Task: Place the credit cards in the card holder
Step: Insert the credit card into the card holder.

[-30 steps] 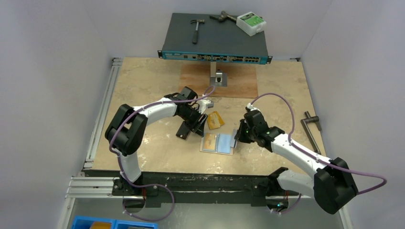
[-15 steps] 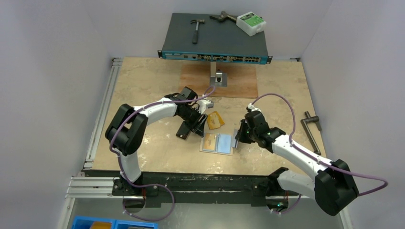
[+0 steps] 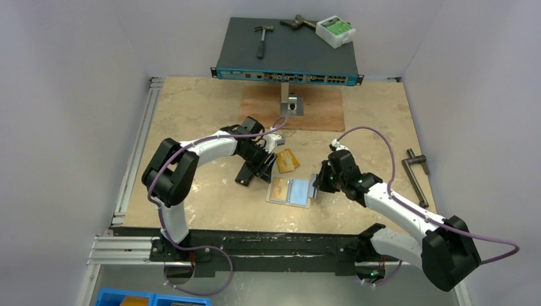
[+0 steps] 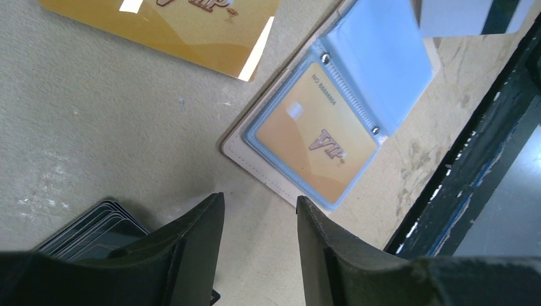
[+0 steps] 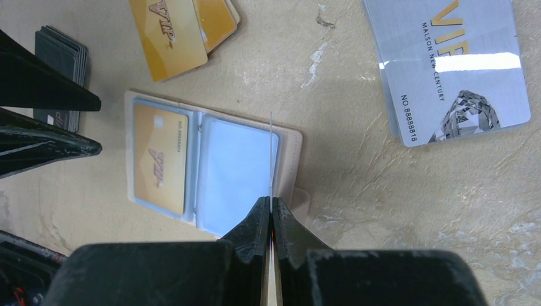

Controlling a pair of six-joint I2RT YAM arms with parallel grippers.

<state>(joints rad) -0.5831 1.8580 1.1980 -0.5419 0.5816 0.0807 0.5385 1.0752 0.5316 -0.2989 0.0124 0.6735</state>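
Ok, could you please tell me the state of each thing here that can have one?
card holder: open flat, pocketed orange card in one side, other pocket looks empty.
left gripper: open, holding nothing.
right gripper: shut on the held card.
held card: on edge above the card holder.
silver card: flat on the table.
loose orange cards: overlapping, on the table.
black cards: stacked.

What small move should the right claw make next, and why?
The right claw pinches a card on edge at the outer side of the wallet's empty clear pocket; the other pocket holds an orange card. So probably slide it in.
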